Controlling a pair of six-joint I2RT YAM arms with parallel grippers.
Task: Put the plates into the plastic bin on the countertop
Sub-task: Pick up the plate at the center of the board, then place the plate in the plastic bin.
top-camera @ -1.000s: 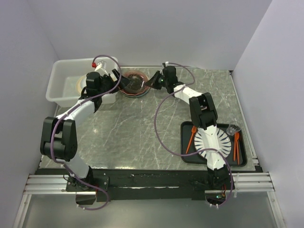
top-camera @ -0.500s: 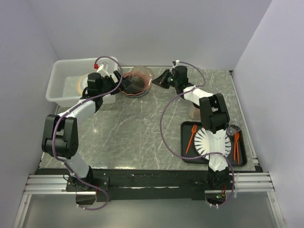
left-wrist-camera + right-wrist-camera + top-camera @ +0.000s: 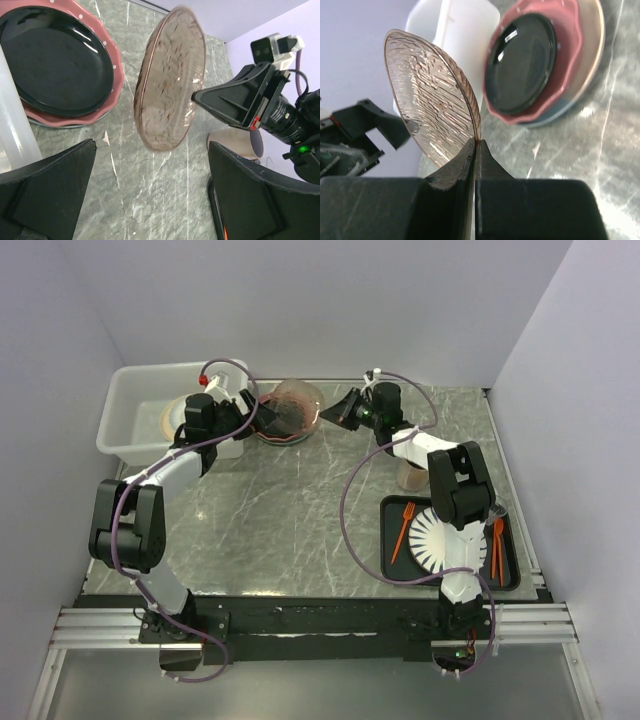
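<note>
My right gripper (image 3: 476,145) is shut on the rim of a translucent pink textured plate (image 3: 432,100) and holds it on edge above the countertop (image 3: 290,510). The plate also shows in the top view (image 3: 303,400) and the left wrist view (image 3: 170,80). Just left of it sits a stack topped by a black plate on a larger pink plate (image 3: 55,60) (image 3: 525,62) (image 3: 278,425). My left gripper (image 3: 150,200) (image 3: 245,412) is open and empty between the stack and the plastic bin (image 3: 130,410). A tan plate (image 3: 170,418) lies in the bin.
A black tray (image 3: 392,565) at the right front holds a white striped plate (image 3: 440,535), orange cutlery (image 3: 403,530) and a small glass (image 3: 490,512). A tan cup (image 3: 410,478) (image 3: 232,145) stands beside the right arm. Walls close the back and sides.
My right gripper has lifted the translucent plate off the stack, tipped it on edge and drawn back to the right. The left gripper has hardly moved.
</note>
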